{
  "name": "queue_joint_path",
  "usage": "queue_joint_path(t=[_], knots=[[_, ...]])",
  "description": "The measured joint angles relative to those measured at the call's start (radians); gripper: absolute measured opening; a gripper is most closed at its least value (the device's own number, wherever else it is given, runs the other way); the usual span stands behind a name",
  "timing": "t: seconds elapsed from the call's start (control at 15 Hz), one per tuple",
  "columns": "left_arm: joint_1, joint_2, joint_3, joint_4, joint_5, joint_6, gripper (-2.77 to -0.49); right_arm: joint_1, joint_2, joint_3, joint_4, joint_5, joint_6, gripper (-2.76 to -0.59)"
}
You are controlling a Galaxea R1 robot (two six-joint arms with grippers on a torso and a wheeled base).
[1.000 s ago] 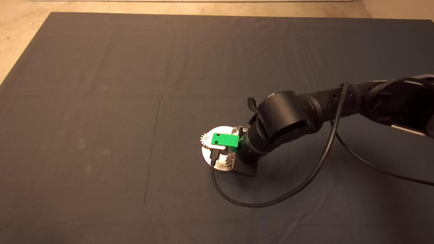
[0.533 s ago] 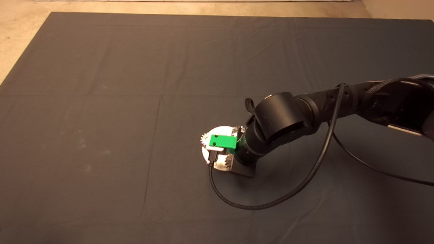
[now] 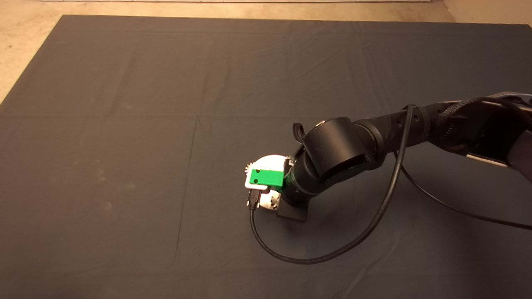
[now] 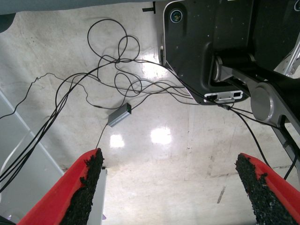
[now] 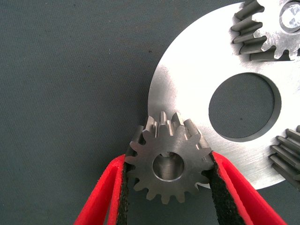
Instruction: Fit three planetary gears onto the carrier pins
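Note:
In the right wrist view my right gripper (image 5: pixel 168 159) is shut on a planetary gear (image 5: pixel 187 154), with a black pad pressed against each side of its teeth. This gear sits at the rim of the flat white disc (image 5: pixel 187 70), and a silvery carrier pin (image 5: pixel 166 168) shows through its centre hole. Two more planetary gears (image 5: pixel 262 28) (image 5: pixel 288 157) stand on the disc around its large centre hole. From above, the right arm and its green camera mount (image 3: pixel 266 177) cover most of the disc (image 3: pixel 272 161). My left gripper (image 4: pixel 168 161) is open and parked off the mat.
A black cable (image 3: pixel 332 253) loops from the right wrist across the mat in front of the disc. The left wrist view shows a pale floor with tangled cables (image 4: pixel 117 79) and the robot's dark base (image 4: pixel 211 47).
The right arm has shifted a little to the left and toward the near edge over the disc. The gear at the disc's left rim is now mostly hidden under the green mount.

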Motion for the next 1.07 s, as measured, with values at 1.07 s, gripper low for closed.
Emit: queue_joint_path(t=[1.07], knots=[[0.0,-0.003,0.0,0.0,0.0,0.0,-1.24,-0.013,-0.057,0.013,-0.023,0.072,-0.012,-2.33]])
